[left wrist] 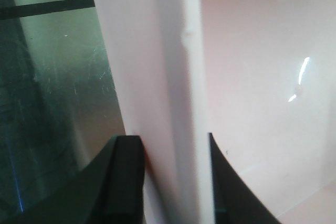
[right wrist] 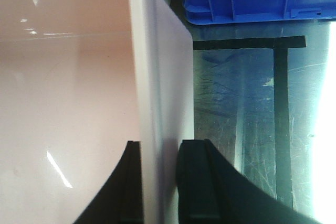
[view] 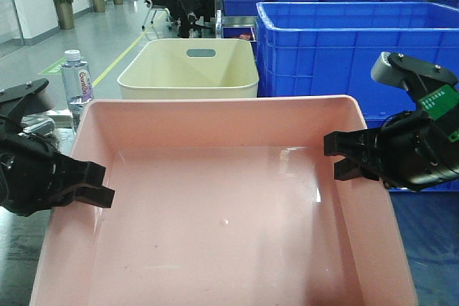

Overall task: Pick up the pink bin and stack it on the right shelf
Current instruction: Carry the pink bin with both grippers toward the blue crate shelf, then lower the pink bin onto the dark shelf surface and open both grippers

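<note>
The grab looks done: left gripper (left wrist: 173,140) and right gripper (right wrist: 160,145) each seem clamped on a pink bin (view: 215,234) wall, so next carry the lifted bin to the right shelf.

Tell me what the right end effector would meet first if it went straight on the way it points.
The pink bin: its right wall sits between the fingers of the right end effector, so that wall would likely press deeper into the jaws first. Depth beyond is unclear.
</note>
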Available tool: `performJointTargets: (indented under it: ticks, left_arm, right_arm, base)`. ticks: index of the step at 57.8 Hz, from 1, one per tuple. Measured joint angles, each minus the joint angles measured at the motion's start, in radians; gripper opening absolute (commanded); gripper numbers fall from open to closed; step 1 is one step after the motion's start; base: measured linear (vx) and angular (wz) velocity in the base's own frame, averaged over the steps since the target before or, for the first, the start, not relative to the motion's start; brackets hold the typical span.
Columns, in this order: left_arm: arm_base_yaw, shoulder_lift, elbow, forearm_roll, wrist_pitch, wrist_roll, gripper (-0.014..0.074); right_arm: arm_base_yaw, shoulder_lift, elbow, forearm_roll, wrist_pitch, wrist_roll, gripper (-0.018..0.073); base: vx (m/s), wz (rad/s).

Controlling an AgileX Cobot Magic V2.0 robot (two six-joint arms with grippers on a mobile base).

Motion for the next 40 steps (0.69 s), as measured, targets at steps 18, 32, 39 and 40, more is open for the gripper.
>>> performJointTargets:
  ticks: [18,32,39,40]
  left_arm:
    - [0.000,0.000,0.000,0.000,0.000,0.000,-0.0005]
    - [0.000,0.020,0.000,0.032,-0.002,0.000,-0.0005]
    - [0.000,0.073,0.000,0.055,-0.002,0.000,-0.0001]
    - [0.000,0.081,0.000,0.057,-0.002,0.000,0.0000]
  right_arm:
    - [0.000,0.000,0.000,0.000,0.000,0.000,-0.0009]
    - [0.000,0.052,-0.002,0.008,0.008,0.000,-0.0009]
    - [0.000,0.127,-0.002,0.016,0.027,0.001,-0.0009]
    - [0.000,0.137,-0.002,0.016,0.030,0.002,-0.0008]
  base:
    - [0.00,0.00]
    - [0.00,0.00]
    - [0.00,0.00]
    - [0.00,0.00]
